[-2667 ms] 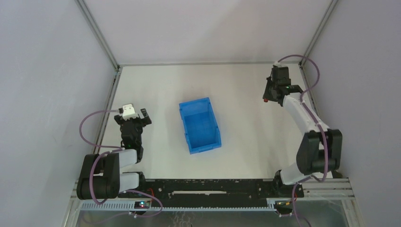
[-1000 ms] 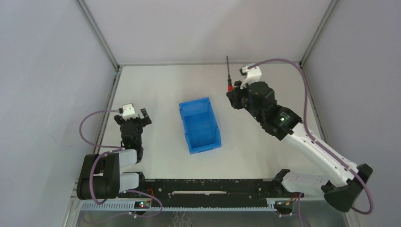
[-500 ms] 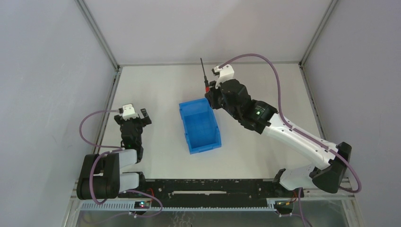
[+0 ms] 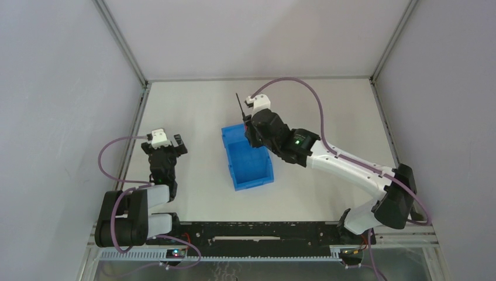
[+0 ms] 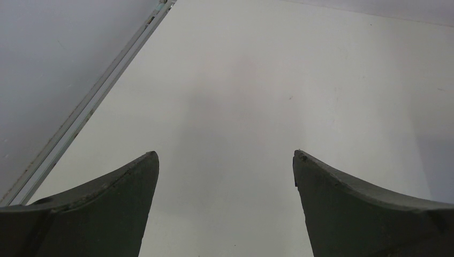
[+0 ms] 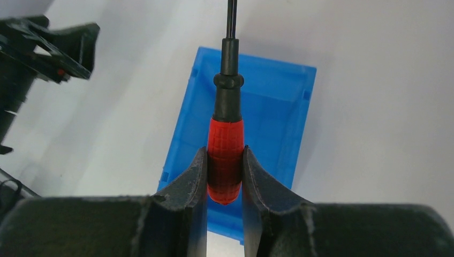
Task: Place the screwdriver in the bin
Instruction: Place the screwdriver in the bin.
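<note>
The screwdriver [image 6: 225,144] has a short, ribbed red handle, a black collar and a thin black shaft. The right claw [image 6: 224,152] pinches the handle, a finger pressed to each side, holding it up over the far end of the blue bin [image 6: 273,101]. From overhead only the shaft shows, poking toward 12 o'clock past the bin's far wall, and the claw hides the handle. The left claw [image 5: 226,155], at the bin's 9 o'clock, stands spread above the worktop [image 5: 241,80].
</note>
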Robot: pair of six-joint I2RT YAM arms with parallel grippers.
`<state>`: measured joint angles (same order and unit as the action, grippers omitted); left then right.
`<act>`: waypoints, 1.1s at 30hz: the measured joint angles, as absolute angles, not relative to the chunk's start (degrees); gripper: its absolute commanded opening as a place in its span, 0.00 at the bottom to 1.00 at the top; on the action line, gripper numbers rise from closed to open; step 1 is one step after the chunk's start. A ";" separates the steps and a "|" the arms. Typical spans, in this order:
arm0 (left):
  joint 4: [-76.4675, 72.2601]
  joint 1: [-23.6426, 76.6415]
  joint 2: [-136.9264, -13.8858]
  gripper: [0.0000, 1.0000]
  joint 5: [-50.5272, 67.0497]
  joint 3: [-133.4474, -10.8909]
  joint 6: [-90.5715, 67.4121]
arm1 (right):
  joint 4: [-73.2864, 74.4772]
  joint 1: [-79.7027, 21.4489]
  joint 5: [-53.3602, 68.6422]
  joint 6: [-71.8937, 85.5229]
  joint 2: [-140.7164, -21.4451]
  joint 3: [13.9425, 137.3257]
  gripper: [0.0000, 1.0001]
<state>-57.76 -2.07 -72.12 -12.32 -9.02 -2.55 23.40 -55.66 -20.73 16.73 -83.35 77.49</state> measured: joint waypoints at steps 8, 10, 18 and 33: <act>-57.76 -2.07 -72.12 1.00 -12.32 -9.02 -2.55 | 24.71 -56.51 -20.49 18.09 -89.21 75.22 0.03; -57.76 -2.07 -72.12 1.00 -12.32 -9.02 -2.55 | 24.82 -56.77 -20.51 18.46 -91.26 74.76 0.03; -57.76 -2.07 -72.12 1.00 -12.32 -9.02 -2.55 | 25.21 -58.54 -20.38 19.75 -99.57 71.81 0.04; -57.76 -2.07 -72.12 1.00 -12.32 -9.02 -2.55 | 24.18 -58.33 -18.04 19.88 -107.37 71.72 0.35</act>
<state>-57.76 -2.07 -72.12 -12.32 -9.02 -2.55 24.18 -58.33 -18.04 19.88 -107.37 71.72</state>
